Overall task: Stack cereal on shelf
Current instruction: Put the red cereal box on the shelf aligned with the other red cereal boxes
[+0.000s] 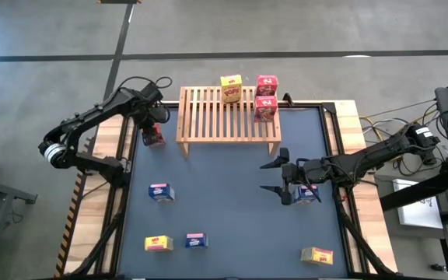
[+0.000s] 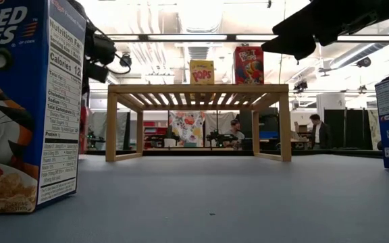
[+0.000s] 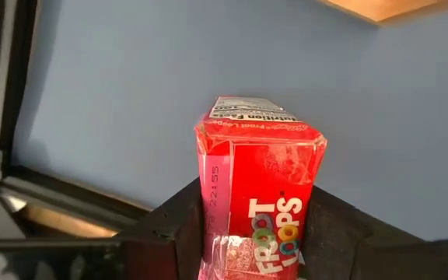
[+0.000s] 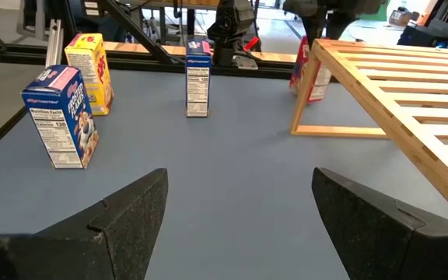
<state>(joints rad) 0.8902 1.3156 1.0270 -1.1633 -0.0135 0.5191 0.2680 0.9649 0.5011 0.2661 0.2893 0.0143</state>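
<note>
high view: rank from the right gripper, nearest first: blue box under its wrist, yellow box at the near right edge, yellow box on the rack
From the right gripper:
1. Blue box, just right of it, under the wrist.
2. Yellow box at the near right edge.
3. Yellow box on the rack, at its far edge.

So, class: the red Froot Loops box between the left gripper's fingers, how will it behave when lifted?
The red Froot Loops box is probably light and stiff: small cardboard. Its dented top edge suggests a hard squeeze from the left gripper could crush it. Tall and narrow, it may tip when set down.

We are seeing ceiling lights (image 2: 201, 13) glaring, washing out the low view. Indoor light is brightening the red box (image 3: 259, 194) evenly.
</note>
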